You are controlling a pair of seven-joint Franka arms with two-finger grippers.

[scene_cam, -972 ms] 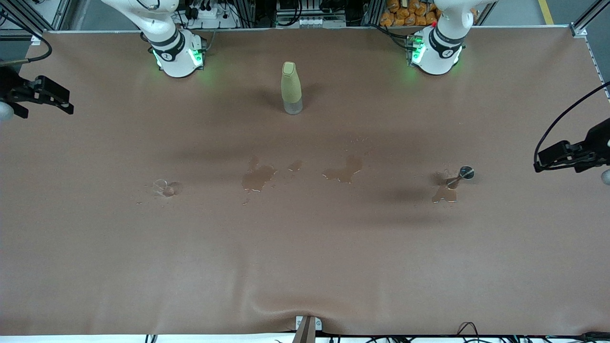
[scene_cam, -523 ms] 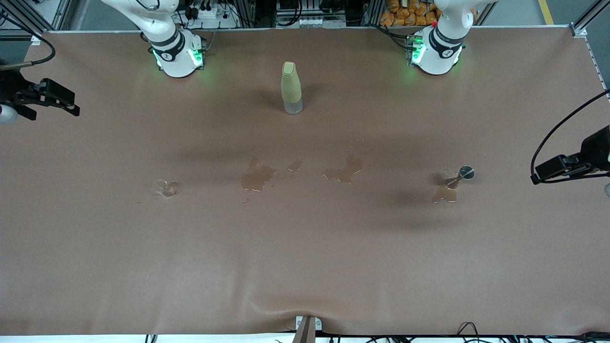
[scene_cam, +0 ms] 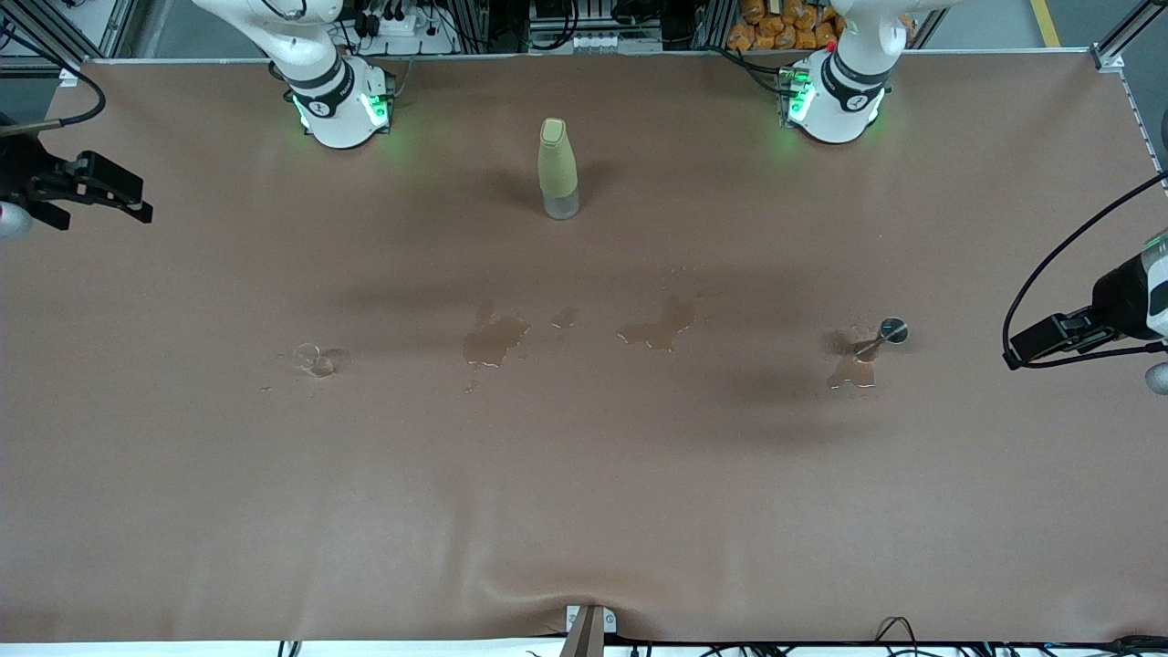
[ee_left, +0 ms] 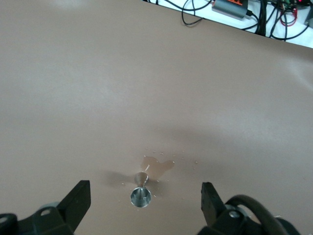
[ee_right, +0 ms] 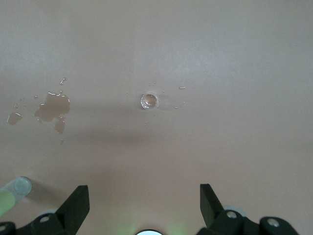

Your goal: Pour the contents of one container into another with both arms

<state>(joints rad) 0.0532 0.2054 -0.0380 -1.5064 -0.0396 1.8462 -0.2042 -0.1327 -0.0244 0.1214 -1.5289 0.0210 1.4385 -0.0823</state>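
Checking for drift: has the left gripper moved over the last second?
Yes. In the front view the left gripper has dropped lower and edged inward toward the tipped glass, which has stayed put; the gripper is open.

A robotics lab: 2 bench-mounted arms (scene_cam: 328,91), aluminium framing (scene_cam: 1118,36), cables (scene_cam: 899,630).

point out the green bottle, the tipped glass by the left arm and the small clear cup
green bottle (scene_cam: 557,164), front view, on its sleeve
tipped glass (scene_cam: 892,329), front view, on its round base
small clear cup (ee_right: 149,101), right wrist view, on its rim
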